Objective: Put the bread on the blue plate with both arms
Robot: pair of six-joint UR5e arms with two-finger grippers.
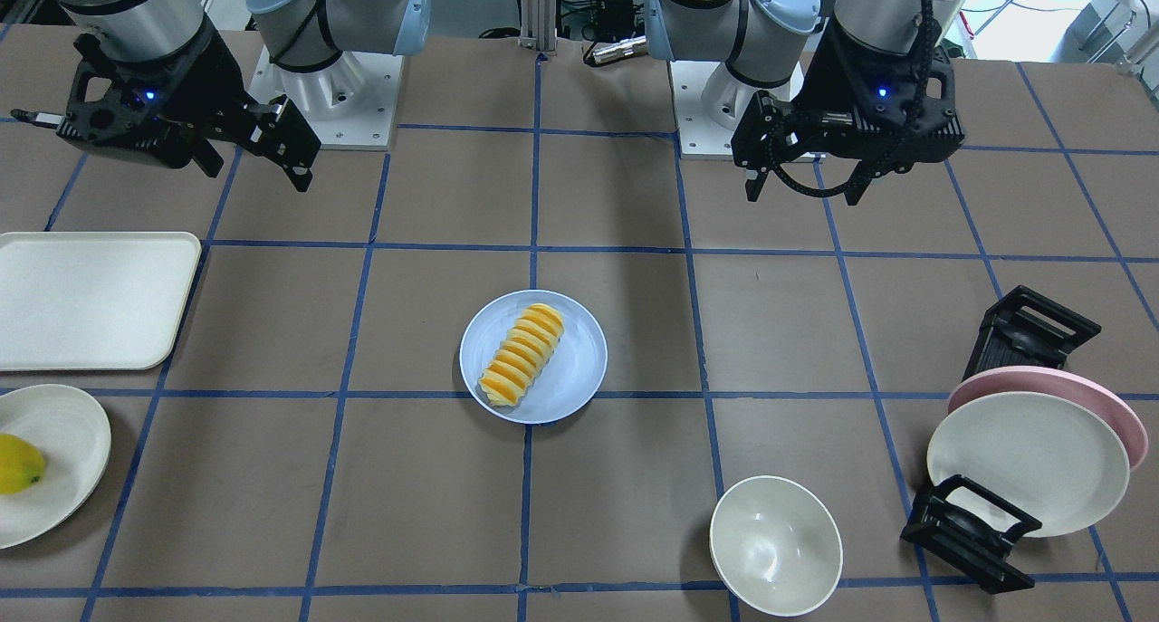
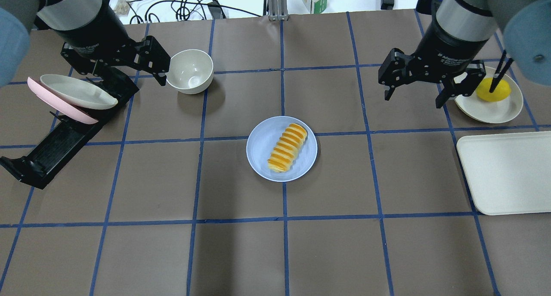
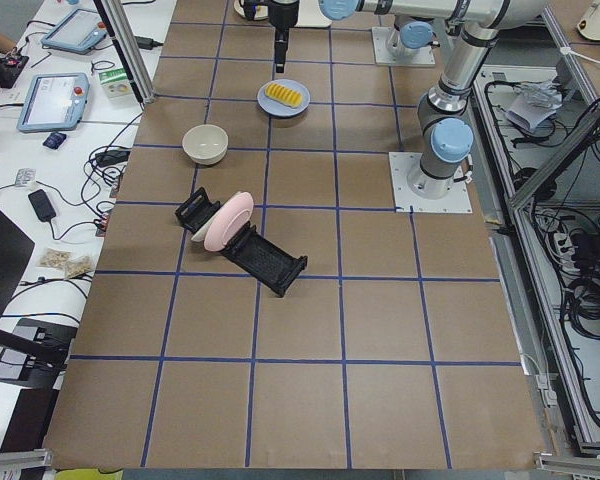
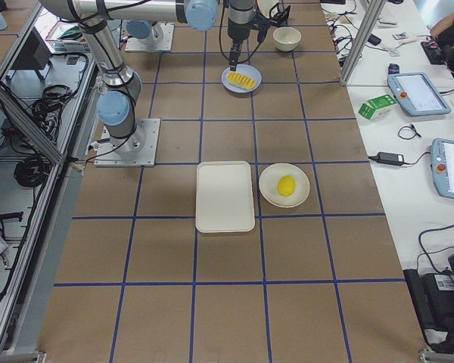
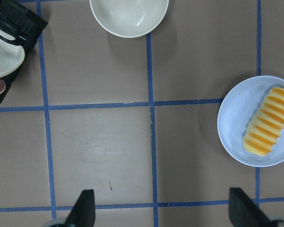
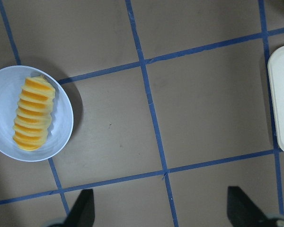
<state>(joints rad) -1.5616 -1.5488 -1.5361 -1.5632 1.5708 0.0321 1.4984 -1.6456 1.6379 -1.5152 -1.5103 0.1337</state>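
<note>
The bread (image 2: 287,148) lies diagonally on the blue plate (image 2: 262,145) at the table's middle. Both also show in the front view, bread (image 1: 523,354) on plate (image 1: 579,368). My left gripper (image 2: 144,67) is open and empty, raised well off to the plate's left near the bowl. Its wrist view shows the bread (image 5: 268,127) and plate (image 5: 234,113) far ahead of the spread fingertips (image 5: 85,210). My right gripper (image 2: 413,100) is open and empty, raised off to the plate's right. Its wrist view shows the bread (image 6: 33,113) on the plate (image 6: 2,118).
A cream bowl (image 2: 190,71) stands beside the left gripper. A black rack (image 2: 51,145) holds a pink plate (image 2: 47,102) and a cream plate (image 2: 77,91) at the left. A cream plate (image 2: 495,110) with a yellow fruit (image 2: 493,90) and a cream tray (image 2: 508,171) lie at the right.
</note>
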